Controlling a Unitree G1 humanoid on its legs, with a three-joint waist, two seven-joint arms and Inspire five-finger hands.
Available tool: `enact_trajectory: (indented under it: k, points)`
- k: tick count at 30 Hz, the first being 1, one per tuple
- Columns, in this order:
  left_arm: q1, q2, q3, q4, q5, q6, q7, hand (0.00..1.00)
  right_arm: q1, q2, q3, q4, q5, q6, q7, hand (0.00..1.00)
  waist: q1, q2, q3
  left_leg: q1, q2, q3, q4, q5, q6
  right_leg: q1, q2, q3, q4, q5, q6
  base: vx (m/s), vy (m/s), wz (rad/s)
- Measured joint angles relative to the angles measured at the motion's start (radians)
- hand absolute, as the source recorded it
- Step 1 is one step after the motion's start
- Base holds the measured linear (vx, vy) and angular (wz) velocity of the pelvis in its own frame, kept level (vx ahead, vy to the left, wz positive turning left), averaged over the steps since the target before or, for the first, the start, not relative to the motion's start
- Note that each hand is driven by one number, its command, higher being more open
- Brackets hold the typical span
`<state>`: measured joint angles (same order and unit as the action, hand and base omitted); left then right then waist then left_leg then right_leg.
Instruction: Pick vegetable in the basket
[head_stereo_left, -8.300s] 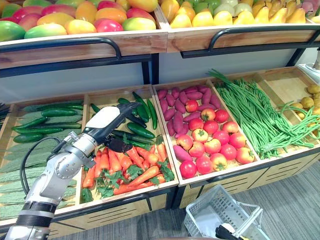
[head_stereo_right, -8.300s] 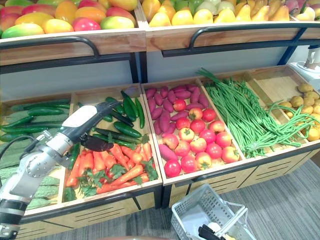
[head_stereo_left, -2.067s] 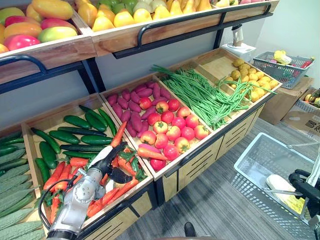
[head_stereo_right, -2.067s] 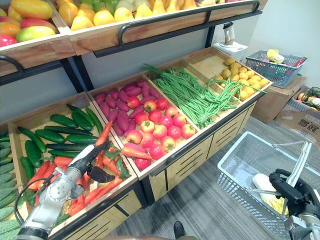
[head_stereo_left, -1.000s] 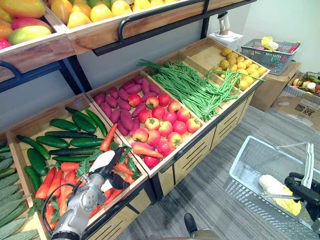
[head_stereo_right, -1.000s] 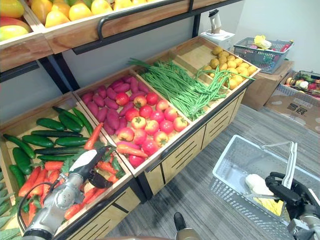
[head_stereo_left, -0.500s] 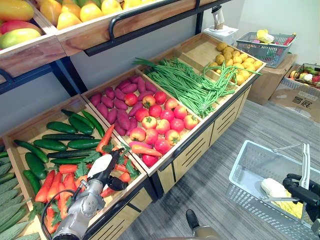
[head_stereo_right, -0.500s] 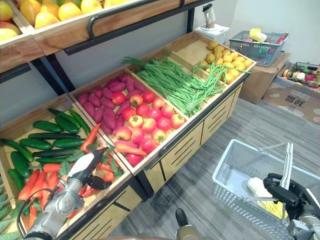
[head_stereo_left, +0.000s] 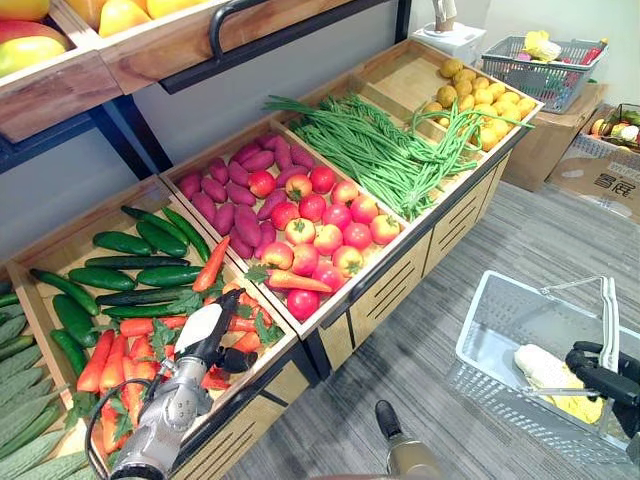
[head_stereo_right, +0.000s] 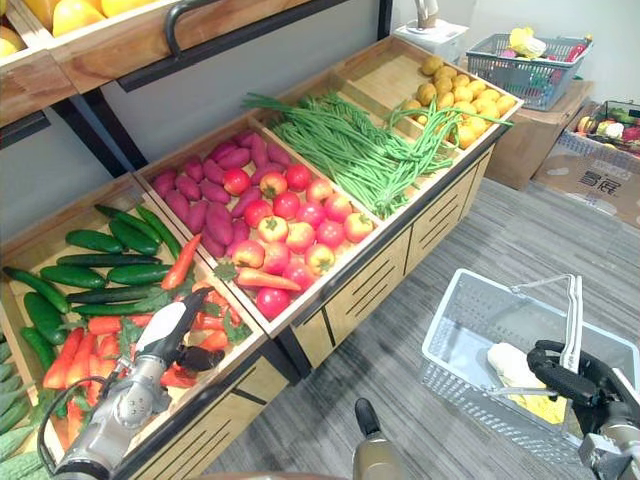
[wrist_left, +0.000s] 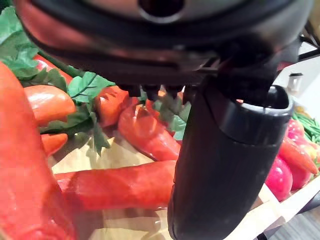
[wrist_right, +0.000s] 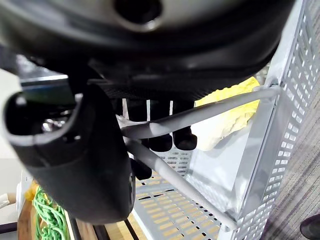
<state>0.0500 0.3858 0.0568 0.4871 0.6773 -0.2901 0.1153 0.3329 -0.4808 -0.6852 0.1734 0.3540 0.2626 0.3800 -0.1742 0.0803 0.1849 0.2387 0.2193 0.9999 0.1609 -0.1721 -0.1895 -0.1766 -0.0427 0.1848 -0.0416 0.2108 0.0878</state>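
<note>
The left hand (head_stereo_left: 205, 332) hangs low over the orange carrots (head_stereo_left: 112, 368) in the near-left wooden bin (head_stereo_right: 222, 392). In its wrist view the fingers (wrist_left: 150, 92) point down among the green leafy tops (wrist_left: 87, 87) with the thumb standing apart. Nothing sits between them, so the hand is loosely open with no carrot in its grasp yet. The right hand (head_stereo_left: 600, 380) is curled round the grey wire handles (wrist_right: 210, 112) of the pale grey plastic mesh basket (head_stereo_left: 487, 320). The basket hangs low at the near right, well apart from the bin, with a white and yellow cabbage lying in it.

The likeliest trouble is the grasp itself. The carrots lie crossed and piled, touching one another, with leaves tangled over them. A closing hand may catch only leaves, or pinch two roots and drag a neighbour over the front rim onto the floor. A long smooth carrot (wrist_left: 120, 187) lies just under the thumb (probably the easiest one to take), but held near one end it would likely swing and slip.

The carry is the second risk. The basket sits far to the right and lower than the bin, so an early release over that gap would miss it. It may also tip on its handles and let the cabbage slide.
</note>
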Motion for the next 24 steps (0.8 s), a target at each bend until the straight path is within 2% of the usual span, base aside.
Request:
enact_trajectory:
  k: [2,5,8,16,24]
  points:
    - [-0.001,-0.028,0.058,0.000,-0.010,-0.018,0.036,0.00,-0.011,0.008,0.022,0.000,0.000,-0.002,-0.020,0.00,0.006,0.002,0.010,-0.016,0.004,-0.006,0.020,-0.003,0.003,-0.019,-0.003,-0.001,0.014,-0.001,0.002,0.01,0.014,0.05]
    - [0.007,-0.024,0.076,0.076,-0.012,-0.009,0.033,0.00,-0.020,0.013,0.050,0.000,0.001,-0.002,-0.031,0.00,0.007,0.003,0.013,-0.033,0.015,-0.019,0.045,-0.018,0.005,-0.025,-0.005,-0.009,0.021,-0.005,0.005,-0.01,0.000,0.09]
    - [0.001,-0.052,0.099,0.082,-0.020,-0.006,0.052,0.00,-0.025,0.024,0.050,0.000,0.001,-0.005,-0.038,0.00,0.008,-0.002,0.017,-0.047,0.022,-0.025,0.061,-0.034,-0.002,-0.031,-0.008,-0.012,0.023,-0.005,0.005,-0.02,-0.001,0.04]
    - [0.005,-0.079,0.108,0.074,-0.042,-0.009,0.097,0.00,-0.034,0.063,0.080,0.000,0.002,-0.015,-0.064,0.00,0.016,-0.008,0.022,-0.071,0.050,-0.029,0.112,-0.055,-0.007,-0.043,-0.001,-0.015,0.025,-0.005,0.005,0.00,0.000,0.00]
    - [0.004,-0.089,0.117,0.046,-0.058,-0.009,0.100,0.00,-0.035,0.094,0.081,0.000,0.002,-0.027,-0.067,0.00,0.027,-0.015,0.033,-0.079,0.057,-0.036,0.124,-0.060,-0.001,-0.049,0.000,-0.019,0.025,-0.005,0.005,0.00,0.000,0.00]
